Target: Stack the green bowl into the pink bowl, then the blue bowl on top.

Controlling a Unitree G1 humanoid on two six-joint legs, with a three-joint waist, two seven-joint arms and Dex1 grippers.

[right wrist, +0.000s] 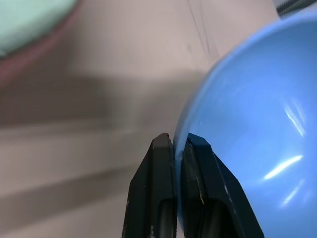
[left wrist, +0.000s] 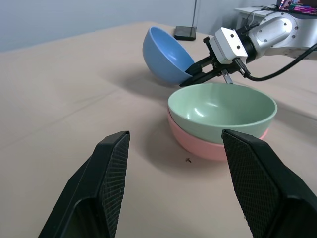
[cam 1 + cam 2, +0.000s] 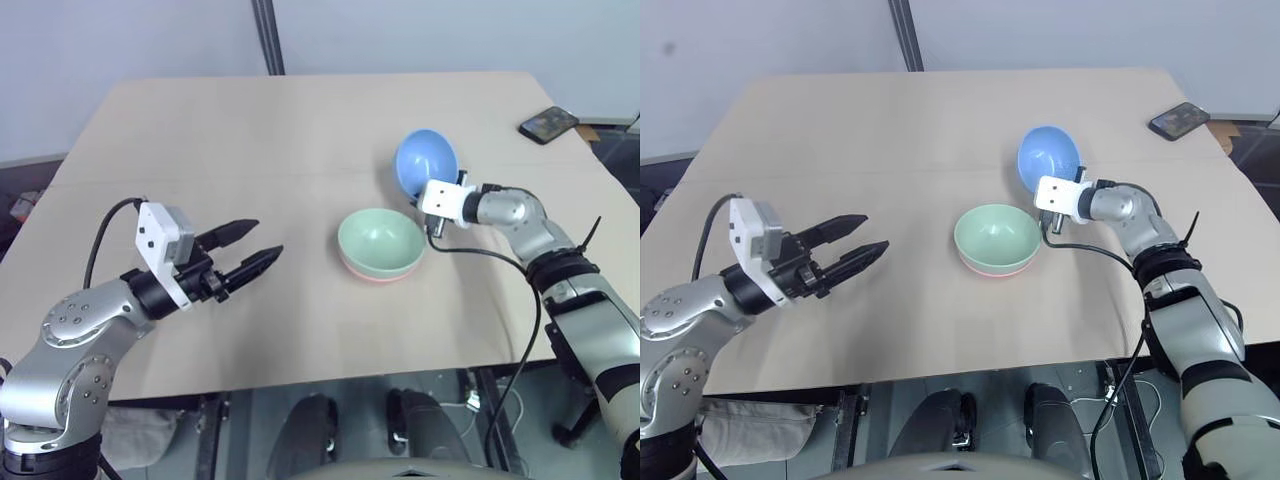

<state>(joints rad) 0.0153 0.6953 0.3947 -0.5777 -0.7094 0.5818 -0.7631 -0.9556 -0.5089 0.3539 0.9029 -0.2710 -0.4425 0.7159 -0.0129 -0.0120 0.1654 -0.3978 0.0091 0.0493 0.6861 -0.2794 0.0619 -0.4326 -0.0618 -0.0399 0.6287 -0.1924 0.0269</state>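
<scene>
The green bowl (image 3: 381, 241) sits nested inside the pink bowl (image 2: 198, 145) near the middle of the table; only the pink rim shows beneath it. Just behind them to the right, the blue bowl (image 3: 426, 165) is tipped up on its edge, its opening facing me. My right gripper (image 1: 179, 148) is shut on the blue bowl's near rim, one finger inside and one outside. My left gripper (image 3: 250, 249) hovers open and empty well to the left of the stacked bowls, pointing toward them.
A black phone (image 3: 548, 124) lies near the table's far right corner. The tan table (image 3: 250, 140) has free room on its left half and far side. A black cable hangs from my right wrist over the table's front right.
</scene>
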